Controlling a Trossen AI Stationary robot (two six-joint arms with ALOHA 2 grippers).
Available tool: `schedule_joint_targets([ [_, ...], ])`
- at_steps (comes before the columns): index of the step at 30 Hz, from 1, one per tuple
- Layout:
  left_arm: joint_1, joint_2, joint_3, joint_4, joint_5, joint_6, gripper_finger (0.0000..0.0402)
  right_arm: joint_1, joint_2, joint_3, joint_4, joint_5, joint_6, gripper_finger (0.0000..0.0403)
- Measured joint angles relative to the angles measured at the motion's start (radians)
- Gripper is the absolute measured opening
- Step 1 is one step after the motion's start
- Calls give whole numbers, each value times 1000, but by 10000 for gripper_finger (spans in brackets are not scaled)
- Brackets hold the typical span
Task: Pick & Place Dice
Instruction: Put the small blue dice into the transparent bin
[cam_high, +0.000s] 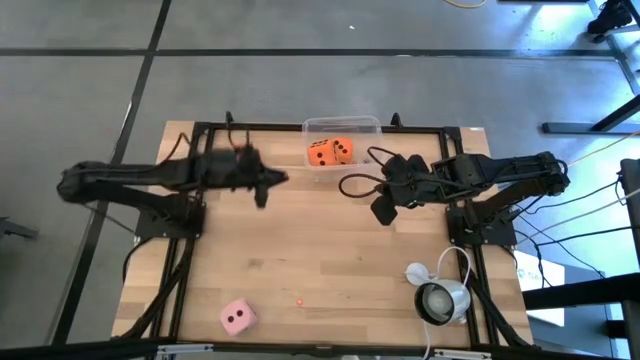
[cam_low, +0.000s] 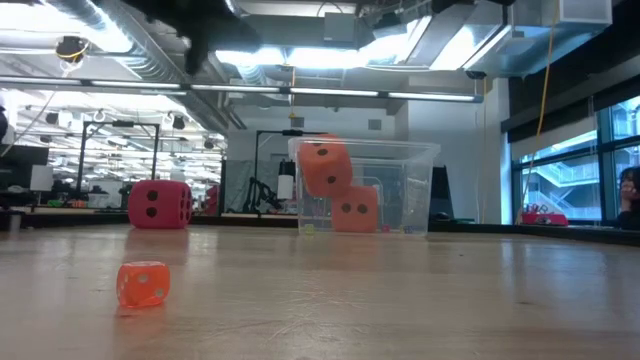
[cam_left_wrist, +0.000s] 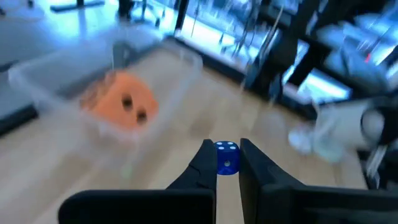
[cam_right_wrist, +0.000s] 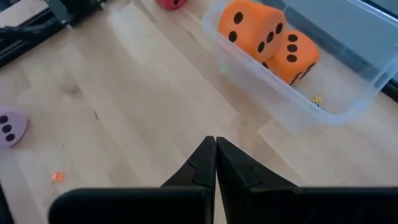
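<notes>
A clear bin at the table's far edge holds two orange dice, one leaning on the other. A red die sits on the table at the far left, and a pale pink die lies near the front left. A tiny orange die rests on the near middle. My left gripper hangs left of the bin, shut on a tiny blue die. My right gripper is shut on nothing, above the table right of the bin. My left gripper pinches the tiny blue die by two opposite sides between its two fingertips. The fingers come nearly level from the table's left. The die is lifted clear of the table, with a white-pipped face toward the wrist camera.
A white round device with a cable lies at the front right. A tiny yellow die sits in the bin's corner. Bare wood stretches across the table's middle.
</notes>
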Motion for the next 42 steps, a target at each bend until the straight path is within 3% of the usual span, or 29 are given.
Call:
schedule_joint_targets([
  [4,221,103,0,194,237,-3,10,0,0,0,16,4,0,13],
  [7,329,209,27,311,379,-29,10,0,0,0,32,4,7,13],
  [15,471,500,313,171,526,74,10,1,0,0,31,-29,52,13],
  [23,543,747,632,-193,518,203,10,1,0,0,31,-29,53,14],
  [28,541,822,756,-329,425,306,10,1,0,0,31,-28,53,14],
  [34,502,852,808,-466,282,428,10,1,0,0,29,-25,45,14],
  [42,470,866,808,-491,253,453,10,1,0,0,29,-21,24,14],
])
